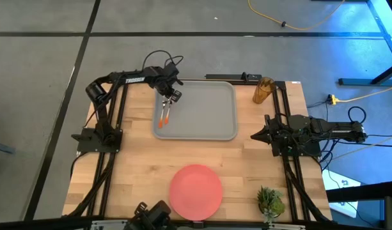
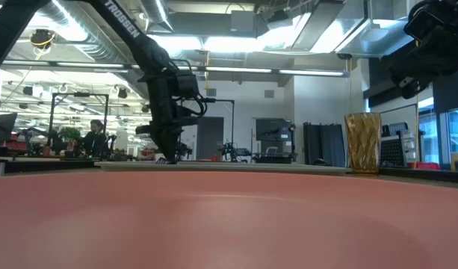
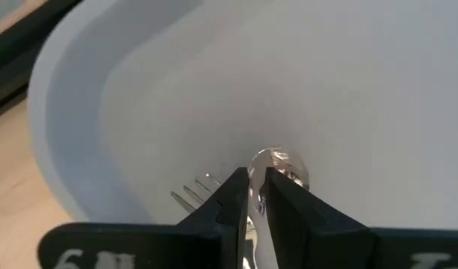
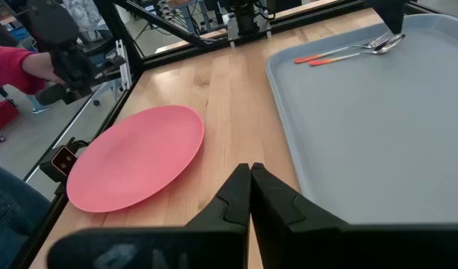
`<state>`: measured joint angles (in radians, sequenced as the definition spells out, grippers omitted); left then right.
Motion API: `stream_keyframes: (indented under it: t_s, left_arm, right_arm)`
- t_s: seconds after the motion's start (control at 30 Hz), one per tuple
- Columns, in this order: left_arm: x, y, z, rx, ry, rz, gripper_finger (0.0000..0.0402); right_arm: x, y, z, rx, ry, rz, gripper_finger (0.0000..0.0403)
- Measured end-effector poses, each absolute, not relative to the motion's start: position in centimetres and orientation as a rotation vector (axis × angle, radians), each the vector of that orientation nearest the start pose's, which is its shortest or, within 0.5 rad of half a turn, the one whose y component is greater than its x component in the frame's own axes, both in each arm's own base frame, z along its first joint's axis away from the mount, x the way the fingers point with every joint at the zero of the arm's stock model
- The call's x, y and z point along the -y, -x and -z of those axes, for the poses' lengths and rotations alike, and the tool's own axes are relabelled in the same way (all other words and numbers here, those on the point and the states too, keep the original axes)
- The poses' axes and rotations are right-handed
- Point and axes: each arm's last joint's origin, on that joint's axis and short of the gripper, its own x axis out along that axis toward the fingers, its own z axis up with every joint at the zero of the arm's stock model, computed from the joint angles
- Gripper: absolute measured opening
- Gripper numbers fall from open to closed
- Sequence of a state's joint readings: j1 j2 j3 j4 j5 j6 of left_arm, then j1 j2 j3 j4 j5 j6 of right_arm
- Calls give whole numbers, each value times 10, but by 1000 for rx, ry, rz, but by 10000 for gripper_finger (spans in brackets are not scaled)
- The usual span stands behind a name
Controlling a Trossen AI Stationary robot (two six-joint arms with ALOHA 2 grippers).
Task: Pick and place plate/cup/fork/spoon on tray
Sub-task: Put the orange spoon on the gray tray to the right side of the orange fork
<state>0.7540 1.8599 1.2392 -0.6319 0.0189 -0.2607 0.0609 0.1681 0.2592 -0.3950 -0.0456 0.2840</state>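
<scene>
The light-grey tray [image 1: 208, 115] lies at the table's far middle. The spoon [image 3: 279, 163] and the fork [image 3: 190, 193] lie side by side in its far left corner, orange handles [image 1: 162, 119] toward the near edge. My left gripper [image 1: 172, 96] points down over their silver heads, slightly open. The coral-red plate [image 1: 196, 190] lies flat at the near edge. The amber cup [image 1: 263, 90] stands upright on the table, right of the tray's far corner. My right gripper [image 4: 249, 178] is shut and empty at the table's right side. My left gripper is above the spoon's silver neck [image 3: 256, 211], with nothing yet between its two fingers [image 3: 232, 198]. The fingers come from above, pointing down. The spoon lies low on the tray [image 4: 378, 119], with its bowl [image 4: 394, 43] beside the fork's head.
A small green plant [image 1: 270, 201] stands at the near right corner. Most of the tray's floor is bare. Bare wood lies between tray and plate. A person in a red sleeve [image 4: 12, 63] stands beyond the table's near edge.
</scene>
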Motion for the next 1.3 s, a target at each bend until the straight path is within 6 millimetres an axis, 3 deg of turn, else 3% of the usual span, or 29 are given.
stream_keyframes:
  t_s: [0.27, 0.43, 0.67, 0.87, 1.3]
  left_arm:
    - [-229, -259, -188, -1155, 702, -760, 41]
    - [-202, -257, -194, -1303, 707, -651, 35]
    - [-167, -277, -186, -1366, 585, -520, 3]
    - [-160, -279, -182, -1385, 505, -566, 1]
    - [-156, -274, -162, -1368, 530, -523, 0]
  right_arm:
    - [-7, -90, -201, -317, -280, -62, 12]
    - [-7, -90, -201, -317, -280, -62, 12]
    - [-7, -90, -201, -316, -280, -62, 12]
    - [-7, -90, -201, -316, -278, -62, 12]
    - [-7, -90, -201, -317, -275, -62, 12]
